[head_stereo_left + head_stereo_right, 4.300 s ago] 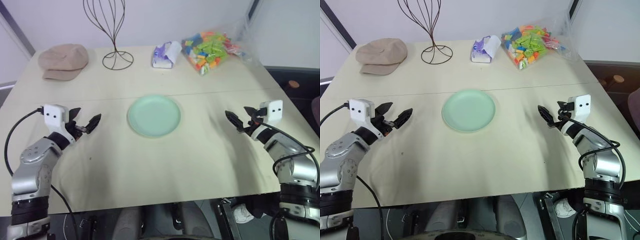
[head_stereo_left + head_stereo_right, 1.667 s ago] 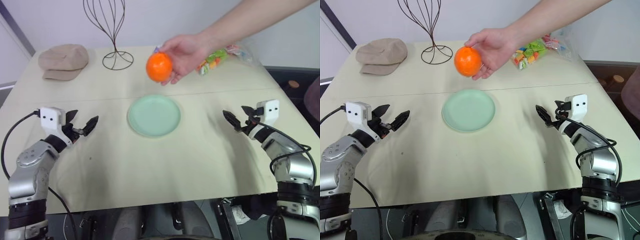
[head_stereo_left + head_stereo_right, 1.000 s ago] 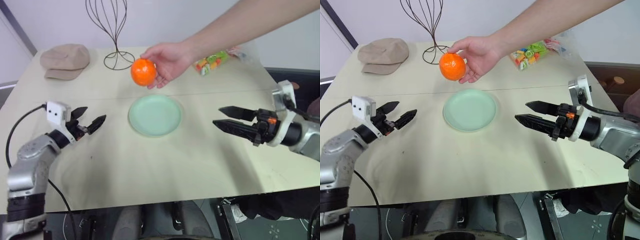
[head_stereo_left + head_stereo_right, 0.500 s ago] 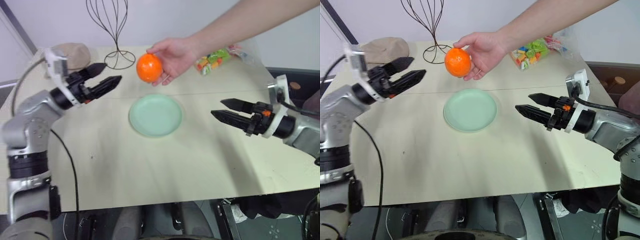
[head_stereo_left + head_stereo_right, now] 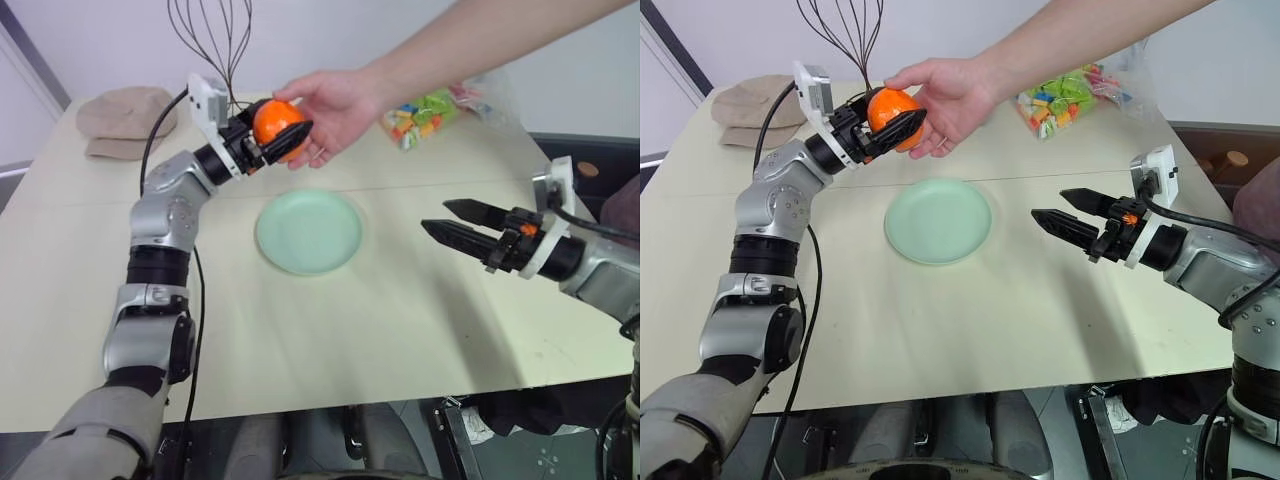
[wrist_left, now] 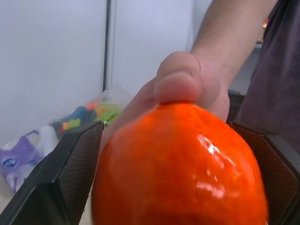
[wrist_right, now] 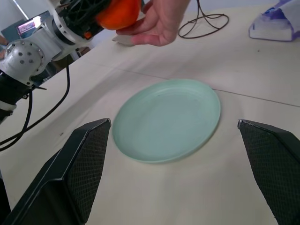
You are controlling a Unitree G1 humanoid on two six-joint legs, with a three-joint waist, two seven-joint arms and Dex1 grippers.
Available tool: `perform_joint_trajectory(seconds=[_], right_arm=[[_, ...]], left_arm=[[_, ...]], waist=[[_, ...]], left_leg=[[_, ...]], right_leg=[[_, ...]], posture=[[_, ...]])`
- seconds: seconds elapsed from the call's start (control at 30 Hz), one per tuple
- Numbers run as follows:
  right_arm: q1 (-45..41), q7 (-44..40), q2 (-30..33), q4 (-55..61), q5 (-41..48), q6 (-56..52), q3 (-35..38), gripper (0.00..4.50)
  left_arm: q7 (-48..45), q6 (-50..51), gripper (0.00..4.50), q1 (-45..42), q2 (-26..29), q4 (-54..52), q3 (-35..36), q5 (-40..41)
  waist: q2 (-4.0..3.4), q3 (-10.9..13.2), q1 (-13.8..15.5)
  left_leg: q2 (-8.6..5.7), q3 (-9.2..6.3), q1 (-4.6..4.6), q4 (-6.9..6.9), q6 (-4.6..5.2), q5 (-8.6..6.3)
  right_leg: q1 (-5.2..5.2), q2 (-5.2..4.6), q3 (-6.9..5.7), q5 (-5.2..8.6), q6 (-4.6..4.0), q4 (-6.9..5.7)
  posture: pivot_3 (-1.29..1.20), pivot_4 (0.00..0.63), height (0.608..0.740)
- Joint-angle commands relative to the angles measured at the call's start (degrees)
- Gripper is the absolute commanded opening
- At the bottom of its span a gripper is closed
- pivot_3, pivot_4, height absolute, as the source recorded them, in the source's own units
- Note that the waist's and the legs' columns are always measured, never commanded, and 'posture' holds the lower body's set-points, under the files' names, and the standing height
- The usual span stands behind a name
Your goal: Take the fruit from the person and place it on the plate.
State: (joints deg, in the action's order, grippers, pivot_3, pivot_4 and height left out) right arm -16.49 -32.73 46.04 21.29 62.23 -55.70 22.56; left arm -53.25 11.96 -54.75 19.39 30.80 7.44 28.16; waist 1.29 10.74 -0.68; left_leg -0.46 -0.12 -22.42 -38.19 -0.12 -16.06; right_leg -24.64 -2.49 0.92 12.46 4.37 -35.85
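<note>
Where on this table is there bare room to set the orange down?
The plate is bare. The near half of the table is open too, between the plate and the front edge. The far edge is crowded: cap, wire stand, tissue pack, bag of blocks.

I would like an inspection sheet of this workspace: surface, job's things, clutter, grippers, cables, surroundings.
Surface: beige table, a seam line across it.
Job's things: fruit held up in the person's hand, above the table; plate empty at the table's middle.
Clutter: cap, wire stand, tissue pack, bag of blocks, all at the far edge.
Grippers: left gripper open, its fingers on either side of the fruit; right gripper open, level, right of the plate, holding nothing.
Cables: black cable along the left arm.
Surroundings: white wall behind the table.
</note>
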Motion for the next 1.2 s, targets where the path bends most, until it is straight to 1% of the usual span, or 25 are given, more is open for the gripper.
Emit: perform_joint_trajectory(seconds=[0.03,0.1,0.13,0.17,0.2,0.47,0.57,0.73,0.8,0.87,0.97,1.13,1.2], right_arm=[[0.13,0.59,-0.22,2.31,1.32,1.19,2.24,4.48],[0.28,0.85,-0.38,2.27,1.15,1.46,2.35,4.50],[0.22,0.95,-0.52,2.08,0.93,1.69,2.30,4.50],[0.12,1.04,-0.62,1.92,0.75,1.89,2.22,4.50],[-0.01,1.11,-0.69,1.76,0.60,2.06,2.07,4.50],[-0.39,0.92,-1.25,1.04,-0.23,2.90,0.89,4.50],[-0.33,0.65,-1.16,1.04,-0.30,2.80,0.68,4.50],[0.67,0.15,-1.16,1.30,-1.29,3.13,0.18,4.50],[0.58,0.27,-1.52,1.27,-1.34,3.20,0.15,4.50],[0.38,0.39,-1.80,1.19,-1.48,3.31,-0.12,4.50],[0.13,0.37,-2.33,0.87,-1.94,3.82,-0.67,4.50],[0.08,0.77,-3.06,0.97,-2.34,4.43,-1.05,4.50],[0.61,1.06,-3.42,1.43,-2.45,4.64,-1.02,4.50]], left_arm=[[-1.67,-0.96,4.24,-1.50,-0.28,-0.45,0.48,0.21],[-1.98,-0.08,3.70,-1.24,-0.33,-0.97,0.63,0.44],[-1.99,0.20,3.27,-1.08,-0.33,-1.22,0.68,0.42],[-1.89,0.37,3.14,-0.95,-0.29,-1.42,0.72,0.35],[-1.92,0.40,3.14,-0.82,-0.27,-1.58,0.73,0.28],[-1.10,0.41,3.13,0.04,0.18,-2.96,0.66,-0.53],[-1.33,2.34,3.13,1.15,1.33,-5.65,1.15,0.35],[-5.59,10.62,3.13,10.36,8.30,-17.95,-3.21,-0.61],[-5.98,12.43,3.13,13.48,10.21,-21.60,-5.25,-1.61],[-5.66,12.56,3.13,15.08,11.07,-22.91,-6.81,-3.12],[-4.27,9.51,3.13,14.84,10.56,-21.02,-9.91,-7.66],[-3.66,5.41,3.13,12.42,7.34,-16.09,-12.74,-11.52],[-5.01,4.10,4.17,11.32,6.03,-13.56,-14.09,-12.45]], waist=[[0.00,0.00,0.10],[0.00,0.00,0.11],[0.00,0.00,0.12],[0.00,0.00,0.12],[0.00,0.00,0.12],[0.00,0.00,0.08],[0.00,0.00,0.02],[-0.01,0.00,-0.31],[-0.02,0.00,-0.06],[-0.01,0.00,0.41],[-0.01,0.00,0.95],[-0.01,0.00,1.36],[-0.01,0.00,1.35]], left_leg=[[0.00,-0.01,0.00,0.00,0.00,0.00],[0.00,-0.01,-0.01,0.00,0.00,0.00],[-0.01,-0.01,-0.01,-0.01,0.00,0.00],[-0.01,-0.01,-0.01,-0.01,0.00,0.00],[-0.01,-0.01,-0.01,-0.01,0.00,0.00],[-0.01,-0.02,-0.01,-0.01,0.00,0.00],[-0.01,-0.03,-0.01,-0.01,0.00,0.00],[0.03,-0.02,0.05,0.03,0.01,-0.01],[0.03,-0.04,0.05,0.03,0.01,-0.01],[0.01,-0.07,0.02,0.01,0.01,-0.01],[-0.02,-0.04,0.00,-0.06,0.01,0.00],[-0.03,-0.01,0.00,-0.07,0.01,0.00],[-0.03,-0.01,0.00,-0.06,0.01,0.00]], right_leg=[[0.00,0.00,0.00,0.00,0.00,0.00],[0.00,-0.01,0.00,0.00,0.01,-0.01],[0.00,-0.01,0.00,-0.01,0.01,-0.01],[0.00,-0.01,0.00,-0.01,0.01,-0.01],[0.00,-0.01,0.00,-0.01,0.02,-0.01],[0.00,-0.01,0.00,-0.01,0.02,-0.01],[0.00,-0.01,0.00,-0.01,0.02,-0.02],[-0.03,0.00,0.06,-0.01,0.01,-0.11],[-0.04,0.01,0.08,0.00,0.00,-0.16],[-0.03,-0.01,0.07,0.00,0.00,-0.16],[-0.02,-0.03,0.05,0.00,-0.01,-0.11],[-0.01,-0.02,0.04,0.00,0.00,-0.07],[-0.01,-0.01,0.04,0.00,0.00,-0.07]], posture=[[0.00,0.150,0.740],[0.00,0.150,0.740],[0.00,0.150,0.740],[0.00,0.150,0.740],[0.00,0.150,0.740],[0.00,0.150,0.740],[0.00,0.150,0.740],[0.00,0.150,0.740],[0.00,0.150,0.740],[0.00,0.150,0.740],[0.00,0.150,0.740],[0.00,0.150,0.740],[0.00,0.150,0.740]])
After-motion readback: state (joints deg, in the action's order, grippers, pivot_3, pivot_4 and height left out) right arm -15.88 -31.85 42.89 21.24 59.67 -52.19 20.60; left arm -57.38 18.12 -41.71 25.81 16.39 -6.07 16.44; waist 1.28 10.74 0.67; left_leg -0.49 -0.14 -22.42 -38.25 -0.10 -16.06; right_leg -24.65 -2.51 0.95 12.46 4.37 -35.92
